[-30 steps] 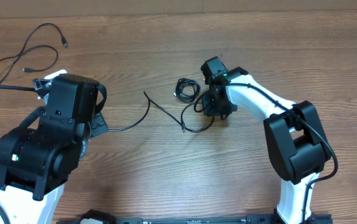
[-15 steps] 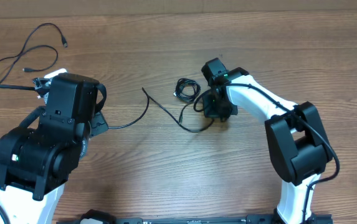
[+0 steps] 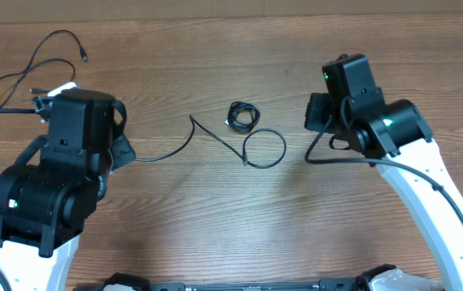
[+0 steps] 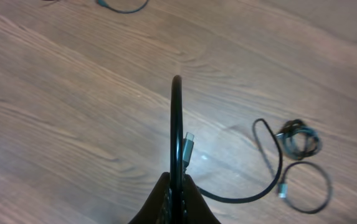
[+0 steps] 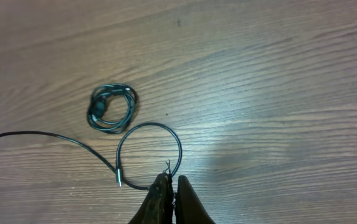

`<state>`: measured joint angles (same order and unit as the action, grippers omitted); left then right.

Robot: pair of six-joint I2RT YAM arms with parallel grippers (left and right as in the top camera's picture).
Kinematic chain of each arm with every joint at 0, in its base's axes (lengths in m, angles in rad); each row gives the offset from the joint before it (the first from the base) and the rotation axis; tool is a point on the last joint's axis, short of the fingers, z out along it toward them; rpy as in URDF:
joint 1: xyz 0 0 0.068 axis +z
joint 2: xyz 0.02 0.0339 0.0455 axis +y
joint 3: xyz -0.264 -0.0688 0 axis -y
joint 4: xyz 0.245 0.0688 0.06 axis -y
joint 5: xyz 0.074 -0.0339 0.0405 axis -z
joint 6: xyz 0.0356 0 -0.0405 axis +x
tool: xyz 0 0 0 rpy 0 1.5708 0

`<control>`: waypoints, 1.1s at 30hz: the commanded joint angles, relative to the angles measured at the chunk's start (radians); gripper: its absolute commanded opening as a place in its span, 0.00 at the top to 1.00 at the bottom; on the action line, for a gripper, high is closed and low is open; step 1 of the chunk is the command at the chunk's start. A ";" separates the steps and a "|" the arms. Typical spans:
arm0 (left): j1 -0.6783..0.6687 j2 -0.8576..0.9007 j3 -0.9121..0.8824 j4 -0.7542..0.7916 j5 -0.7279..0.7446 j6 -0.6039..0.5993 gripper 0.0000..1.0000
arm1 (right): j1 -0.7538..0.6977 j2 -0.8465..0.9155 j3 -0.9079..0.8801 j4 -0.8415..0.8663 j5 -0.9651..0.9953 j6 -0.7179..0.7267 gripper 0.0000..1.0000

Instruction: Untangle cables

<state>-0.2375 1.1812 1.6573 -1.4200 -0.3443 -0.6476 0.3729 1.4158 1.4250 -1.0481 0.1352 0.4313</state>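
Cord (image 3: pixel 60 32) lies loose at the far left of the bench (image 3: pixel 215 226). Left pincer (image 4: pixel 177 185) is clamped on a second cable (image 3: pixel 215 137) that trails right to a loop, near a small coiled cable (image 3: pixel 242 115). Right pincer (image 5: pixel 170 185) hangs closed and empty.

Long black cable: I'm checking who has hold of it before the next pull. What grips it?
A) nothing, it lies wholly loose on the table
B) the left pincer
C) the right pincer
B: in the left wrist view the long black cable arches up straight out of the shut left pincer.
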 commanded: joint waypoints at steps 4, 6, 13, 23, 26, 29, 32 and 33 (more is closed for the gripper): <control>0.015 0.002 0.014 0.005 0.071 0.020 0.96 | -0.002 0.011 -0.013 -0.002 0.021 0.014 0.75; 0.015 0.002 0.014 0.002 0.081 0.020 0.96 | -0.001 0.062 -0.026 0.010 0.021 0.013 0.67; 0.015 0.002 0.014 -0.007 0.084 0.020 0.96 | 0.031 0.304 -0.032 0.141 -0.085 -0.229 0.56; 0.015 0.003 0.014 -0.008 0.083 0.019 0.96 | 0.032 0.495 -0.032 0.263 -0.085 -0.385 0.38; 0.015 0.003 0.014 -0.008 0.083 0.020 0.96 | 0.032 0.531 -0.032 0.280 -0.086 -0.385 0.38; 0.015 0.003 0.014 -0.008 0.083 0.020 0.96 | 0.032 0.573 -0.032 0.277 -0.122 -0.385 0.40; 0.015 0.003 0.014 -0.008 0.083 0.020 0.96 | 0.032 0.609 -0.032 0.278 -0.148 -0.388 0.40; 0.015 0.003 0.014 -0.008 0.083 0.020 0.96 | 0.032 0.613 -0.032 0.277 -0.148 -0.388 0.40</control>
<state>-0.2283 1.1812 1.6573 -1.4319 -0.2646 -0.6476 0.4046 2.0033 1.3983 -0.7753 0.0124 0.0521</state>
